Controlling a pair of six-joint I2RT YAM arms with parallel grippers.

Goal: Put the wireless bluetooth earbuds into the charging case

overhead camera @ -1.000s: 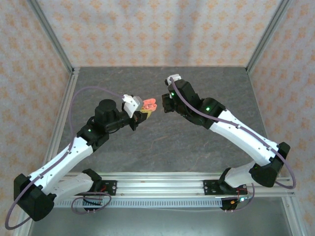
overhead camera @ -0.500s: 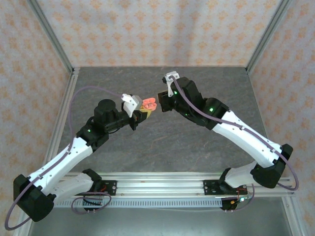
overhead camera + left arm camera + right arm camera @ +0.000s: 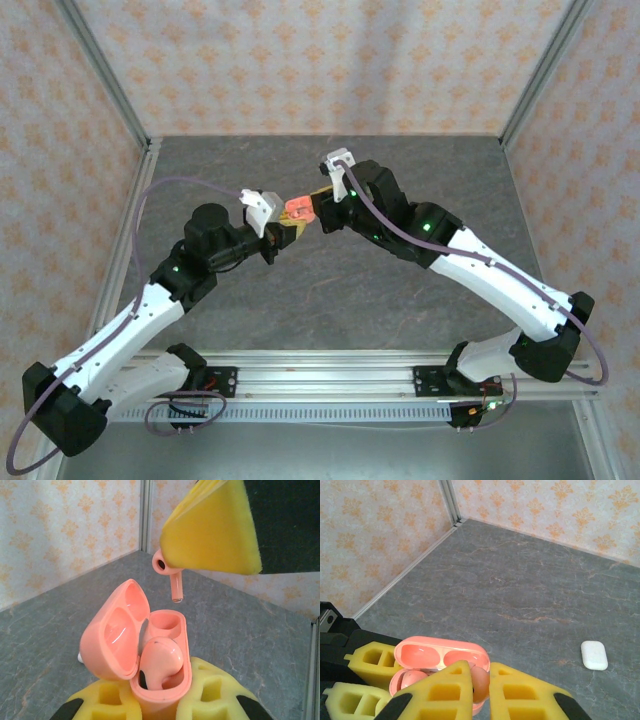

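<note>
- Left wrist view: the left gripper (image 3: 162, 707) is squeezed tight on the bottom of the pink charging case (image 3: 115, 635). It holds the case up off the table with the lid open.
- The seated earbud (image 3: 161, 661) rests in the hole nearer the left gripper. The far hole (image 3: 164, 622) is bare.
- The right gripper (image 3: 481, 690) is pinched on the round head of the held earbud (image 3: 176, 586). The stem points down, just above the bare hole, and does not touch it.
- The held earbud looks very light, hard and smooth. I think it could slip or twist between the soft yellow pads (image 3: 210, 530).
- The head is the best place to hold it, because the stem must go in first.
- The case looks light too, and its lid may flop, so the base is the best place to grip it.
- A white case (image 3: 594, 655) lies on the table (image 3: 530, 580), well apart.
</note>
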